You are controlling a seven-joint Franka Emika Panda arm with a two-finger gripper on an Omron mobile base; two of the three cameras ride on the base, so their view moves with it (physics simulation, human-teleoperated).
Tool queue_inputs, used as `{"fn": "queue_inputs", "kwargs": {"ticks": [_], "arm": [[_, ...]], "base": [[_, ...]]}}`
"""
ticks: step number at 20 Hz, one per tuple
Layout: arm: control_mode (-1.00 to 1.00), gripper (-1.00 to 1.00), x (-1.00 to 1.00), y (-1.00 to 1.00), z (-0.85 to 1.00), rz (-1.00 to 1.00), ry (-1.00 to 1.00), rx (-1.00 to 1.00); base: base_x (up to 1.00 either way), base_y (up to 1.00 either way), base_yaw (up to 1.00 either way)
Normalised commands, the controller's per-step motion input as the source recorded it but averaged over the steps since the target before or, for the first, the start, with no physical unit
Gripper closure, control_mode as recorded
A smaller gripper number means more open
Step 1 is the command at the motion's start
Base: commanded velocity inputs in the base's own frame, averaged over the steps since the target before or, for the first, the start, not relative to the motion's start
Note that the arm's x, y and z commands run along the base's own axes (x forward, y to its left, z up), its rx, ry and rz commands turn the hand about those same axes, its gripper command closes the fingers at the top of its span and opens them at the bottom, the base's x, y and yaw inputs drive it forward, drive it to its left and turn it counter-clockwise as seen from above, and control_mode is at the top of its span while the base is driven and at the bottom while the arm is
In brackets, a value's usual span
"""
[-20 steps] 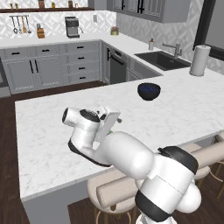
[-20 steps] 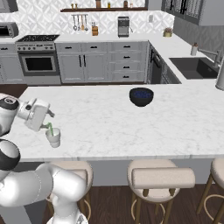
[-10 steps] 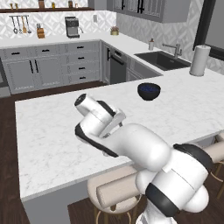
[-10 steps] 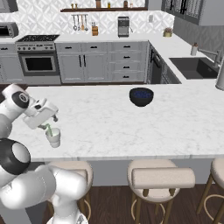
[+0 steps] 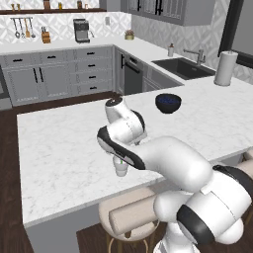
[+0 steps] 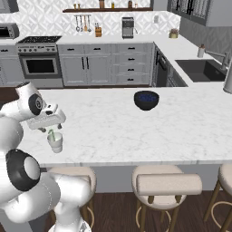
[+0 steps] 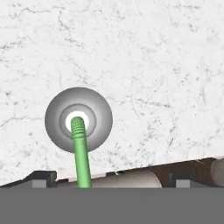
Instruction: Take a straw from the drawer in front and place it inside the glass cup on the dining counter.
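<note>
The glass cup point(image 6: 55, 142) stands near the front left edge of the white marble dining counter point(image 6: 113, 131). The light-green straw point(image 6: 51, 135) stands inside it. My gripper point(image 6: 47, 128) hangs just above the cup, open and holding nothing. From the hand view I look straight down into the cup point(image 7: 78, 119). The straw point(image 7: 81, 153) leans from its centre toward the bottom edge, passing between my fingertips point(image 7: 41, 176) without touching them. In the left base view my arm covers the hand, and the cup point(image 5: 121, 169) peeks out below it. The drawer is out of view.
A dark blue bowl point(image 5: 168, 103) point(image 6: 146, 99) sits farther back on the counter. Padded stools point(image 6: 168, 183) line the counter's near edge. A paper towel roll point(image 5: 225, 68) and a sink point(image 5: 183, 68) lie at the far right.
My arm's upper links have swung up and over, and the hand has lifted slightly above the cup. The straw stays in the cup and the jaws stay open.
</note>
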Motion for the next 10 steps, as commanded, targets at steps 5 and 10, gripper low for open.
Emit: {"fn": "queue_inputs", "kwargs": {"ticks": [5,10], "arm": [[-1.0,-1.0,-0.02,0.0,-0.03,0.04,0.0,0.28],[-1.0,-1.0,-0.71,0.0,0.17,0.05,-0.13,0.17]], "base": [[0.0,0.0,0.0],[0.0,0.0,0.0]]}}
